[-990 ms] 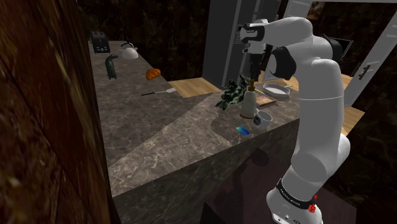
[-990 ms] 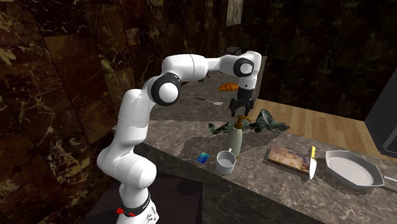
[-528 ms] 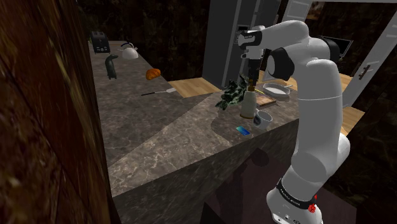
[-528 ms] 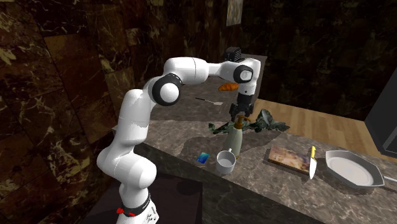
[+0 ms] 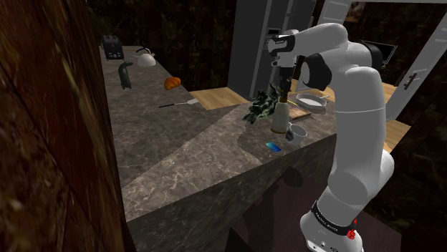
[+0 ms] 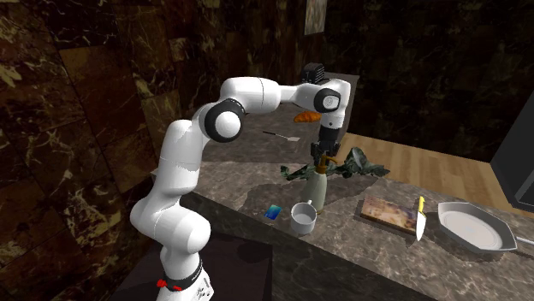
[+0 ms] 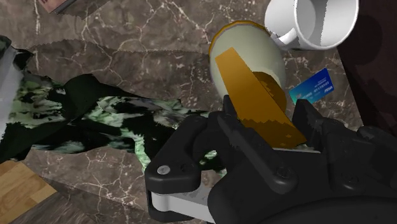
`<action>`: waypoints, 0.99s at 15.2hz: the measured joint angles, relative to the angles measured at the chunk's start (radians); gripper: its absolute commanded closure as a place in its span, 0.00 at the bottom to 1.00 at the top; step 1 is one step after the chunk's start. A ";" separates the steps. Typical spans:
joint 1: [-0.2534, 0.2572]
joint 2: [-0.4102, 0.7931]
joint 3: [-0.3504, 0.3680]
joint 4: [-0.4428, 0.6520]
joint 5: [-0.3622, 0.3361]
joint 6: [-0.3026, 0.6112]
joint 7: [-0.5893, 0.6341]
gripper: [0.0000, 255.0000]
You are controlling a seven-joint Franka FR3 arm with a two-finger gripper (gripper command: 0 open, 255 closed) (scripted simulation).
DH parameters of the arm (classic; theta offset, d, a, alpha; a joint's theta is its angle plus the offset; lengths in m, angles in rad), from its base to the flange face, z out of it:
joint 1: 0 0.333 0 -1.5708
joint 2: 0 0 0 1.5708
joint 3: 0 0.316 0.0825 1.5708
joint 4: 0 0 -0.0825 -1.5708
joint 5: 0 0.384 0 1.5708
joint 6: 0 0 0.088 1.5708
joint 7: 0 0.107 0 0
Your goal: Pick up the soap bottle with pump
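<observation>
Wrist view: gripper (image 7: 264, 116) straddles the pump on the soap bottle (image 7: 249, 52), grip unclear, mug (image 7: 312, 22) just beside.

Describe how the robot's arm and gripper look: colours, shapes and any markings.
The arm is glossy white, built of thick rounded links with dark joints. Near its foot runs a black band with small pale lettering and a red mark. The gripper is mostly black, blocky and matt, with a round screw head on its body.
</observation>
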 measured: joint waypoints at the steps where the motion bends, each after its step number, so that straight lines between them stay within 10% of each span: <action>1: 0.000 0.000 0.000 0.000 0.000 0.000 0.000 1.00; 15: -0.036 0.017 -0.002 0.175 0.006 -0.155 -0.005 1.00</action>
